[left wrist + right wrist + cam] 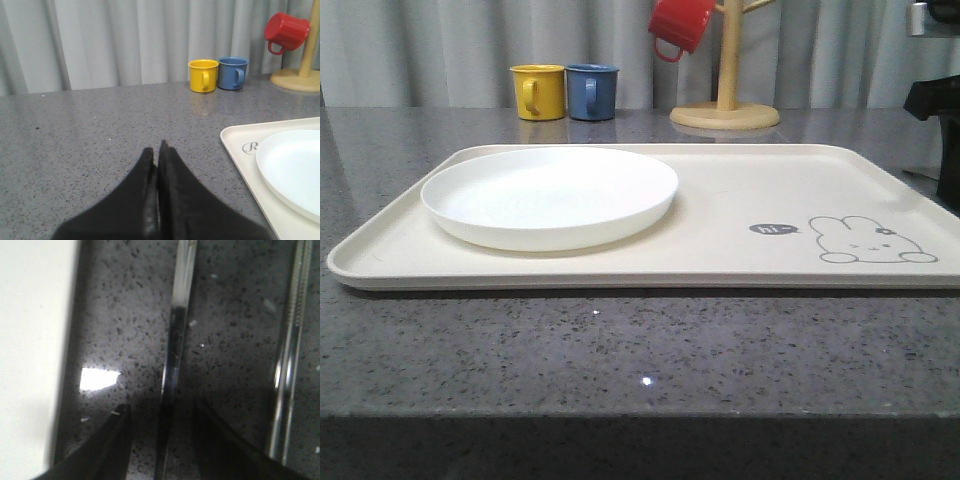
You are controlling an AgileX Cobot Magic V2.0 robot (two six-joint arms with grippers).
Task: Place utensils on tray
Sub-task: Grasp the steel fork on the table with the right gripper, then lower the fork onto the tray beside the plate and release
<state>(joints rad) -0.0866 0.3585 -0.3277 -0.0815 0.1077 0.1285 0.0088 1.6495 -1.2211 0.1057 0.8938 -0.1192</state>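
Cream tray [740, 190] is seen lying flat on the grey speckled countertop [620, 340], with a round white plate [550, 195] seated on its left half and the rabbit drawing [870, 242] at its right end. Yellow mug [538, 91] and blue mug [591, 91] are placed side by side behind the tray; a red mug [680, 24] is hung on the wooden mug tree [725, 100].

Left gripper [158, 150] is held well above bare countertop beside the tray's left edge, fingers pressed together, nothing between them.

Right gripper [160, 412] is positioned down at the countertop, fingers apart, straddling a slim shiny utensil handle [175, 340] without contact being visible. A second metal utensil [290, 350] is seen lying parallel nearby; utensil types cannot be told. Both lie off the tray, just beside its edge [35, 340].
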